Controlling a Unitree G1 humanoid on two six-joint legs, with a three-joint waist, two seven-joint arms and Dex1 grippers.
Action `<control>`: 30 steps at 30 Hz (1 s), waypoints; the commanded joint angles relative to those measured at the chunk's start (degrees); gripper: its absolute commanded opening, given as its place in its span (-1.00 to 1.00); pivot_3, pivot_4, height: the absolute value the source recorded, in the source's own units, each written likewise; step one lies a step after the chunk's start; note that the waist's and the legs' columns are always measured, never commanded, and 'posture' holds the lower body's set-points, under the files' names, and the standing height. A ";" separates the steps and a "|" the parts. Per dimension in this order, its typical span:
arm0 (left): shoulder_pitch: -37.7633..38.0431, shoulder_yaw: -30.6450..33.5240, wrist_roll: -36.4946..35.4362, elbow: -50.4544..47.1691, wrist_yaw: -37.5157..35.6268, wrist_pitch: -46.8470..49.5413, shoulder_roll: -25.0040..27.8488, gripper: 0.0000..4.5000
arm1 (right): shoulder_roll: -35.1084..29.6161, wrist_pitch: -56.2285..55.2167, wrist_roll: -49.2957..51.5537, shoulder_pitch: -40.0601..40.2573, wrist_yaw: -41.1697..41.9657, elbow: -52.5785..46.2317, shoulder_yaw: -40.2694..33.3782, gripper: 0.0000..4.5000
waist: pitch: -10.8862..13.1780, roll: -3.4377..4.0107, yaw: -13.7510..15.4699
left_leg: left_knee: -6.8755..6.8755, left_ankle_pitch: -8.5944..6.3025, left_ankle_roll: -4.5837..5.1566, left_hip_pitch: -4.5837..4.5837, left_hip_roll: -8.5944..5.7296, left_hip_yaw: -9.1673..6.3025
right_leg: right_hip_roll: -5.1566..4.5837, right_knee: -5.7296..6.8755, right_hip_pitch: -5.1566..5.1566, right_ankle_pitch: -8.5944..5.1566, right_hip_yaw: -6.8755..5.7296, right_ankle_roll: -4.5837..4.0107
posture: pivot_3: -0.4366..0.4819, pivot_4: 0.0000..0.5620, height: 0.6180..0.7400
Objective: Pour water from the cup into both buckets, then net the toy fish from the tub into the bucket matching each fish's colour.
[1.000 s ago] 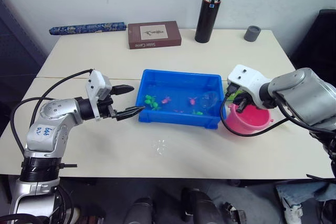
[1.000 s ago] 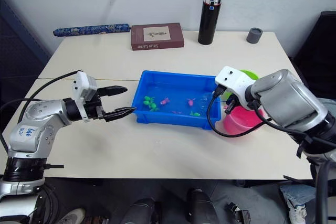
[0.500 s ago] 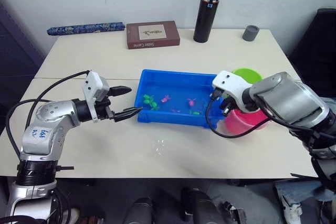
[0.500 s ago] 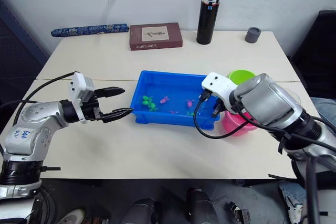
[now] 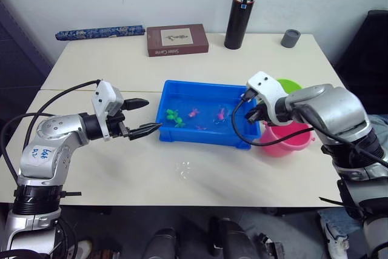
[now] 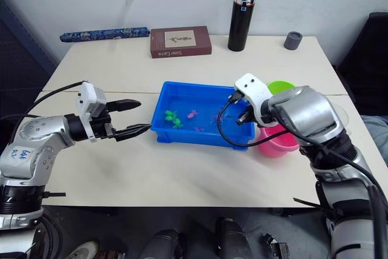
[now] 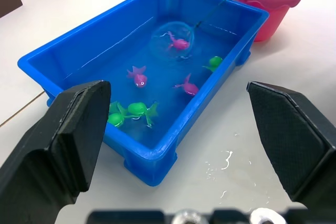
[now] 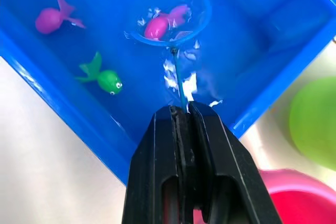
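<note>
Right wrist view: right gripper is clamping the net by its thin teal wire handle, fingers pressed together on it. Handle's long axis is running straight out from the fingertips, hoop end pointing away from the gripper into the blue tub. Hoop is sitting in the water with one pink fish inside the rim. A green fish is lying at about 8 o'clock of the hoop; a second pink fish at about 9 o'clock.

Left eye view: tub's long axis is lying across the table. Pink bucket is standing at the tub's 3 o'clock end, lime green bucket just behind it. Left gripper is hovering spread wide and empty at the tub's 9 o'clock end, fingertips pointing toward it.

Book cover lettering: too small to read.
</note>
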 commanded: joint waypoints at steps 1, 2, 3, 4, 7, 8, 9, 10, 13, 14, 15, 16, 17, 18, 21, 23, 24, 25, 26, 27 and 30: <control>-0.50 1.16 -0.85 -1.68 -0.34 -0.75 0.75 0.99 | -1.81 -0.07 2.33 0.81 0.95 -3.28 -3.73 -1.00 | 0.00 0.00 0.01 | 0.00 0.00 0.00 0.00 0.00 0.00 | 0.00 0.00 0.00 0.00 0.00 0.00 | -0.05 -0.47 1.00; -0.62 1.07 -0.83 -1.53 -0.41 -0.82 0.70 0.99 | -2.25 -0.58 2.63 1.20 1.07 -3.76 -3.93 -1.00 | 0.00 0.00 0.02 | -0.01 0.00 0.00 0.00 0.00 -0.01 | 0.00 -0.01 0.00 0.00 0.00 0.00 | -0.05 -0.47 1.00; -0.77 0.95 -0.77 -1.37 -0.49 -0.91 0.66 0.99 | -2.32 -0.88 2.96 1.61 0.94 -4.05 -4.55 -1.00 | 0.00 0.00 0.01 | -0.01 0.00 0.00 0.00 0.00 -0.01 | 0.00 -0.02 0.00 0.00 0.00 0.00 | -0.05 -0.47 1.00; -0.98 0.80 -0.67 -1.16 -0.54 -1.04 0.58 0.99 | -2.50 -1.27 3.29 2.08 0.89 -4.38 -5.15 -1.00 | 0.00 0.00 0.01 | -0.02 0.00 0.00 0.00 0.00 -0.01 | 0.00 -0.03 0.00 0.00 0.00 0.00 | -0.05 -0.47 1.00; -1.78 0.27 -0.39 -0.50 -0.80 -1.40 0.36 0.99 | -1.94 -2.52 4.75 4.26 0.48 -5.60 -9.24 -1.00 | 0.00 0.00 0.02 | -0.02 0.00 0.00 0.00 0.00 -0.01 | -0.01 -0.02 0.00 0.00 0.01 0.00 | -0.05 -0.47 1.00; -2.06 0.10 -0.36 -0.28 -0.96 -1.51 0.28 0.99 | -1.66 -3.81 5.23 5.30 0.39 -6.30 -11.00 -1.00 | 0.00 0.00 0.03 | -0.03 0.00 0.00 0.00 0.01 -0.02 | 0.00 -0.03 0.00 0.00 -0.01 0.00 | -0.05 -0.47 1.00; -2.24 -0.04 -0.32 -0.11 -1.08 -1.62 0.22 0.99 | -1.40 -4.34 5.91 6.13 0.38 -6.85 -12.70 -1.00 | 0.00 0.00 0.09 | -0.04 0.00 0.00 0.00 0.00 -0.01 | -0.01 -0.03 0.00 0.00 0.00 0.00 | -0.05 -0.47 1.00; -2.39 -0.16 -0.27 0.09 -1.19 -1.77 0.16 0.99 | -1.41 -4.85 6.37 6.90 0.40 -7.32 -14.04 -1.00 | 0.00 0.00 0.06 | -0.05 0.00 0.00 0.00 0.00 -0.02 | 0.00 -0.04 0.00 0.00 -0.01 0.00 | -0.05 -0.47 1.00; -3.05 -0.68 -0.12 0.69 -1.45 -2.14 -0.16 0.99 | -3.15 -5.43 8.25 10.11 1.18 -8.97 -19.02 -1.00 | 0.00 0.00 0.08 | -0.05 0.00 0.01 0.00 0.00 -0.03 | -0.01 -0.07 0.02 0.00 -0.02 0.00 | -0.05 -0.47 1.00; -3.26 -0.82 -0.05 0.97 -1.59 -2.33 -0.24 0.99 | -3.74 -5.45 8.85 11.02 1.43 -9.39 -20.35 -1.00 | 0.00 0.00 0.13 | -0.05 0.00 0.00 0.00 0.00 -0.02 | -0.01 -0.07 0.02 0.00 -0.01 0.00 | -0.05 -0.47 1.00; -3.89 -1.15 0.00 1.50 -1.96 -2.61 -0.41 0.99 | -5.09 -7.09 9.61 13.60 2.40 -11.04 -23.39 -1.00 | 0.00 0.00 0.32 | -0.06 0.00 0.01 -0.01 0.00 -0.04 | -0.01 -0.07 0.03 0.00 -0.02 0.00 | -0.05 -0.47 1.00; -4.59 -1.49 -0.04 2.08 -2.45 -2.91 -0.62 0.99 | -5.96 -8.13 10.41 15.75 3.00 -12.29 -26.59 -1.00 | 0.00 0.00 0.45 | -0.06 0.00 0.01 -0.03 0.00 -0.05 | -0.02 -0.09 0.02 0.00 -0.03 0.00 | -0.05 -0.47 1.00; -5.08 -1.73 -0.06 2.55 -2.82 -3.17 -0.75 0.99 | -6.44 -8.98 11.02 17.19 3.24 -13.10 -28.61 -1.00 | 0.00 0.00 0.61 | -0.06 0.00 0.01 -0.04 -0.01 -0.08 | -0.02 -0.11 0.03 0.00 -0.06 0.00 | -0.05 -0.47 1.00; -5.86 -2.08 -0.09 3.23 -3.23 -3.44 -0.96 0.99 | -7.00 -9.47 11.94 18.80 3.74 -13.81 -31.17 -1.00 | 0.00 0.00 0.63 | -0.06 -0.01 0.01 -0.05 -0.01 -0.06 | -0.02 -0.12 0.03 0.00 -0.06 0.01 | -0.05 -0.47 1.00; -8.28 -3.16 0.13 5.29 -4.36 -4.49 -1.63 0.99 | -9.49 -13.01 12.98 23.66 5.27 -16.24 -36.36 -1.00 | 0.01 0.00 0.67 | -0.05 -0.01 0.01 -0.04 -0.01 -0.05 | -0.01 -0.11 0.04 0.01 -0.05 0.01 | -0.05 -0.47 1.00; -10.21 -4.05 0.41 7.05 -5.37 -5.44 -2.34 0.99 | -11.26 -14.49 14.28 27.60 7.06 -17.57 -40.42 -1.00 | 0.00 0.00 0.80 | -0.06 -0.01 0.01 -0.02 -0.01 -0.06 | 0.00 -0.10 0.04 0.01 -0.07 0.01 | -0.05 -0.47 1.00; -11.30 -4.67 0.63 8.03 -5.98 -5.90 -2.76 0.99 | -12.16 -15.45 14.23 29.84 7.48 -18.03 -42.87 -1.00 | 0.00 0.00 0.86 | -0.06 -0.01 0.01 -0.02 -0.01 -0.06 | 0.00 -0.10 0.04 0.01 -0.07 0.02 | -0.05 -0.47 1.00; -12.20 -5.27 0.87 8.87 -6.48 -6.29 -3.06 0.99 | -12.86 -15.58 14.18 31.61 7.41 -18.09 -45.12 -1.00 | 0.01 0.00 0.95 | -0.06 -0.01 0.01 -0.02 -0.01 -0.06 | 0.00 -0.10 0.05 0.01 -0.07 0.01 | -0.05 -0.47 1.00; -12.94 -5.79 1.23 9.79 -6.92 -6.82 -3.27 0.99 | -13.66 -16.20 13.93 33.54 7.50 -18.20 -46.85 -1.00 | 0.01 0.00 1.09 | -0.06 -0.01 0.01 -0.02 -0.01 -0.05 | 0.00 -0.10 0.05 0.01 -0.07 0.02 | -0.05 -0.47 1.00; -13.66 -6.23 1.59 10.77 -7.40 -7.42 -3.47 0.99 | -14.51 -17.56 13.43 36.14 8.02 -18.64 -48.78 -1.00 | 0.01 0.00 1.29 | -0.06 0.00 0.01 -0.02 -0.01 -0.05 | 0.00 -0.10 0.06 0.01 -0.06 0.02 | -0.05 -0.47 1.00; -15.62 -7.02 2.62 14.37 -8.90 -9.50 -3.88 0.99 | -16.30 -20.33 12.23 43.56 9.27 -20.26 -54.80 -1.00 | 0.00 0.01 1.51 | -0.06 0.00 0.02 0.02 -0.02 0.00 | 0.01 -0.10 0.07 0.01 -0.02 0.02 | -0.05 -0.47 1.00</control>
